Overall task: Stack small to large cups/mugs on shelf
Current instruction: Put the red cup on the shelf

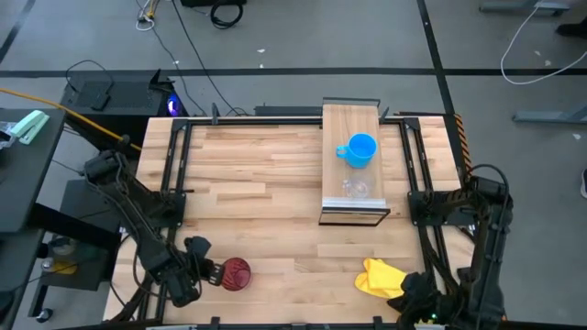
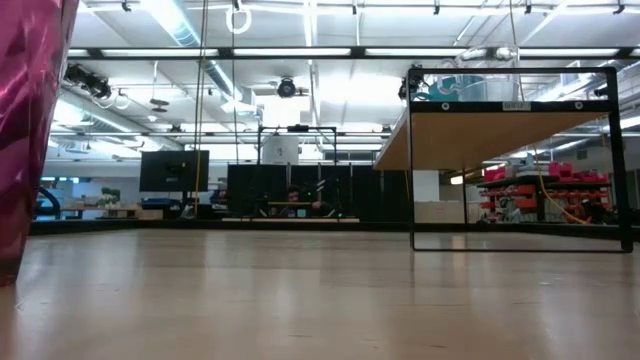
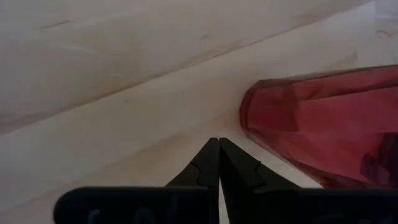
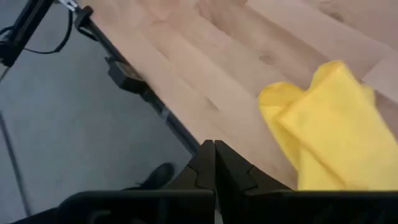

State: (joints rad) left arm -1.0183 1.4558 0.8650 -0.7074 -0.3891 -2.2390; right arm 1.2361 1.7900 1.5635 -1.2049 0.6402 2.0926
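The dark red tumbler (image 1: 237,273) stands upright on the wooden tabletop near the near left corner; it also shows in the low view (image 2: 30,120) and the left wrist view (image 3: 323,130). My left gripper (image 1: 209,271) is shut just left of it, and the wrist view (image 3: 217,146) shows a small gap between the fingertips and the tumbler. The blue mug (image 1: 359,149) and the small clear cup (image 1: 356,188) stand on the raised shelf (image 1: 348,124). My right gripper (image 4: 214,149) is shut at the near right edge, beside the yellow cloth (image 1: 383,278).
The shelf stands on a dark frame (image 2: 520,160) toward the far right of the table, with open space beneath it. The yellow cloth (image 4: 329,124) lies at the near right. The table's edge and the floor (image 4: 74,124) lie close to my right gripper.
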